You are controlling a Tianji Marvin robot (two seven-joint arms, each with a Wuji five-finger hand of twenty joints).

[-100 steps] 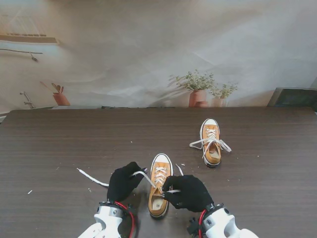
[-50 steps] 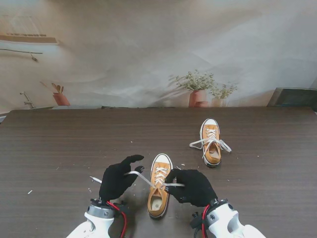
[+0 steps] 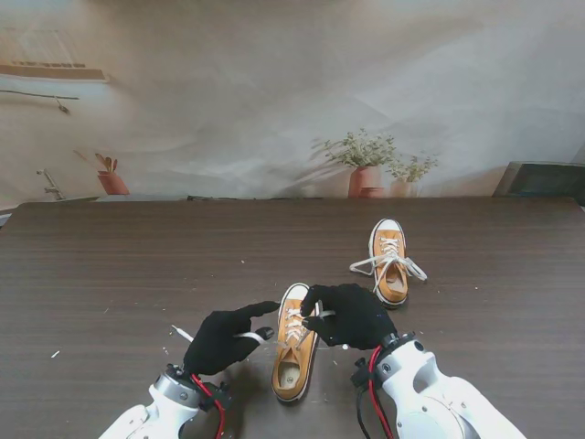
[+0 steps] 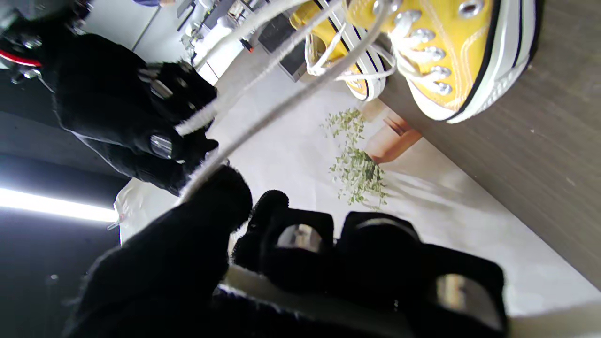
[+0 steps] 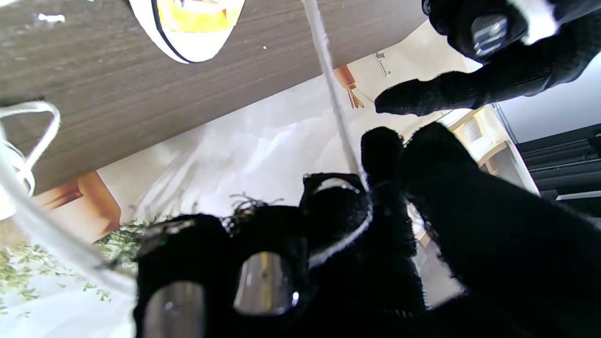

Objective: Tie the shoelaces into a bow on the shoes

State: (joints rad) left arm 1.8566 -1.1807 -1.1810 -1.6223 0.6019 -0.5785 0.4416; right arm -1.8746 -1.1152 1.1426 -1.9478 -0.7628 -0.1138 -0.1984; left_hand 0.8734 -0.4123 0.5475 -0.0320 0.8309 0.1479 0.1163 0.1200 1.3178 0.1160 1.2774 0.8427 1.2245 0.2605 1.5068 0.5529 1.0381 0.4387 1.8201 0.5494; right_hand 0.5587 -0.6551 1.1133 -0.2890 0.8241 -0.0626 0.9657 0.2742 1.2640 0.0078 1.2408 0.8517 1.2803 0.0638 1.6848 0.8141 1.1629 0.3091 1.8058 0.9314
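Laces on the near shoe (image 3: 294,343) are not yet tied — no knot or loops show on it, so as I judge it the bow is barely begun. Left hand (image 3: 224,340), at about 9 o'clock of that shoe, pinches one lace end (image 3: 249,336) between thumb and curled fingers (image 4: 300,244), index stretched toward the shoe; the slack trails out over the counter (image 3: 110,274) behind it. Right hand (image 3: 347,315), at about 2 o'clock of the shoe, has its fingers (image 5: 328,206) closed on the other lace end (image 5: 328,84), drawn up taut from the eyelets. The far shoe (image 3: 390,262), well apart at 1 o'clock, lies with its laces already tied in a bow. Crossing, looping and tightening all remain on the near shoe.
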